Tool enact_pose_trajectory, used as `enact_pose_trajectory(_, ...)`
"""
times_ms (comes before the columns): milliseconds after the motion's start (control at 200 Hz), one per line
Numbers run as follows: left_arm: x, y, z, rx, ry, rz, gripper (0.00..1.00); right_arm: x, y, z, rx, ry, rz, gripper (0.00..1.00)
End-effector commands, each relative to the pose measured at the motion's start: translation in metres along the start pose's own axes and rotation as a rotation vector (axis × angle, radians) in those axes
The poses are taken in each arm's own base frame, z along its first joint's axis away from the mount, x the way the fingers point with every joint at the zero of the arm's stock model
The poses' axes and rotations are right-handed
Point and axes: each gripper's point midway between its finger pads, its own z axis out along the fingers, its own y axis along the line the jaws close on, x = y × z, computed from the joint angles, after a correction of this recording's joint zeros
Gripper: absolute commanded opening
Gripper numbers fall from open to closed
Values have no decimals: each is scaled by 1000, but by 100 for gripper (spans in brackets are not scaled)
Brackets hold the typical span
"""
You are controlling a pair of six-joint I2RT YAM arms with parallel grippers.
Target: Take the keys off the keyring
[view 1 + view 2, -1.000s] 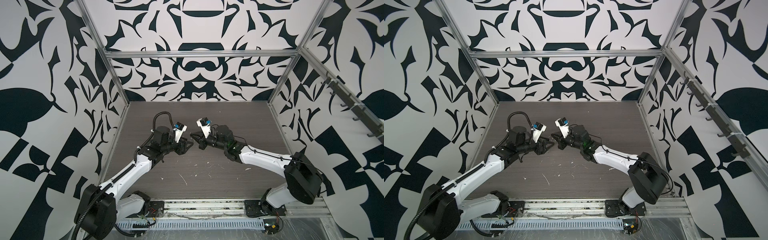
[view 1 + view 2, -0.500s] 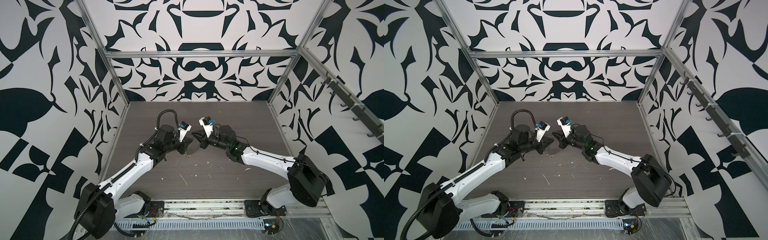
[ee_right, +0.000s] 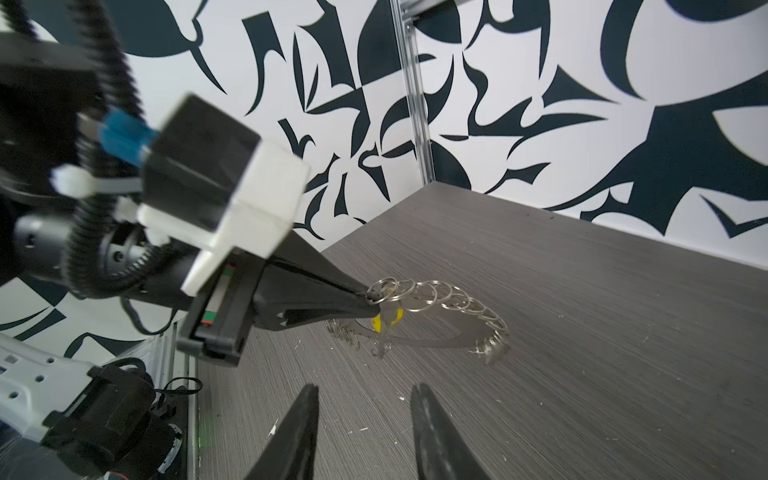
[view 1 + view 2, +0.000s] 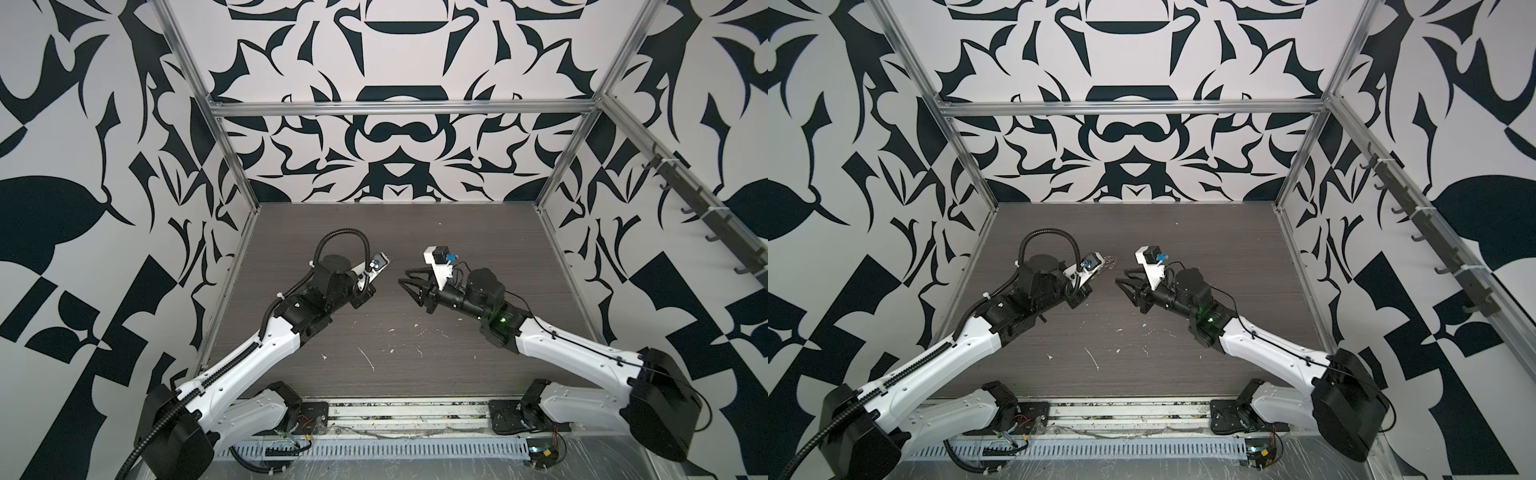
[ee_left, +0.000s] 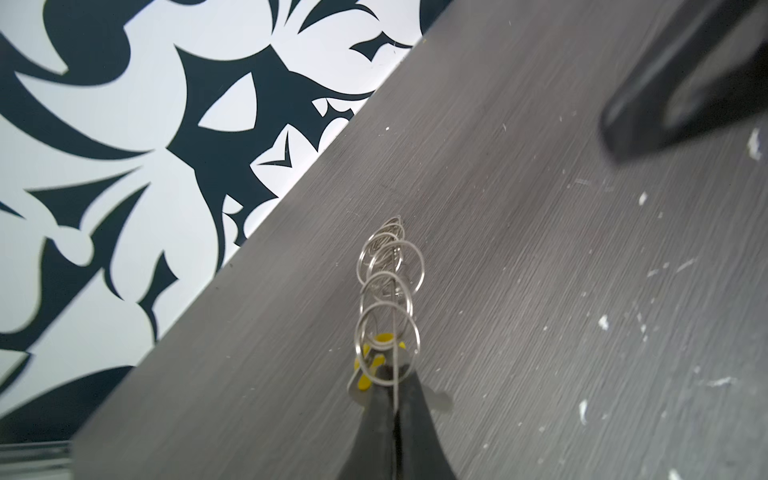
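Note:
The keyring [image 3: 436, 341], a flat grey metal ring, is held tilted well above the dark table, its rim hung with silver split rings [image 5: 388, 270]. My left gripper [image 3: 371, 300] is shut on the ring's rim, whose thin edge runs between the jaws of the left gripper [image 5: 395, 374]. One key with a yellow head [image 3: 384, 323] hangs right beside those tips, and its yellow head [image 5: 370, 372] shows through a wire loop. My right gripper [image 3: 365, 388] stands open and empty, a short way off from the keyring. In both top views the right gripper [image 4: 403, 277] [image 4: 1121, 277] faces the left arm across a gap.
White crumbs and scraps [image 4: 368, 361] lie scattered on the wooden table [image 4: 478, 232] towards its front. Patterned walls with aluminium posts [image 4: 237, 166] enclose the table on three sides. A metal rail [image 4: 407, 409] carries both arm bases at the front edge.
My left gripper closed on the keyring and raised it a little. My right gripper opened, let go and pulled away to the right, so the tips no longer meet.

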Motion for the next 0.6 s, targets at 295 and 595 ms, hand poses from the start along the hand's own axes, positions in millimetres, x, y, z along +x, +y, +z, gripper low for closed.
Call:
enact_pose_trajectory(295,1,-75,-49,485,-14,284,0,-15,-4,-28,31,-68,-163,42)
enact_pose_trajectory(595,-7,-86,-52,627,-26,372,0,36,15,-35,-119,64,-259,52)
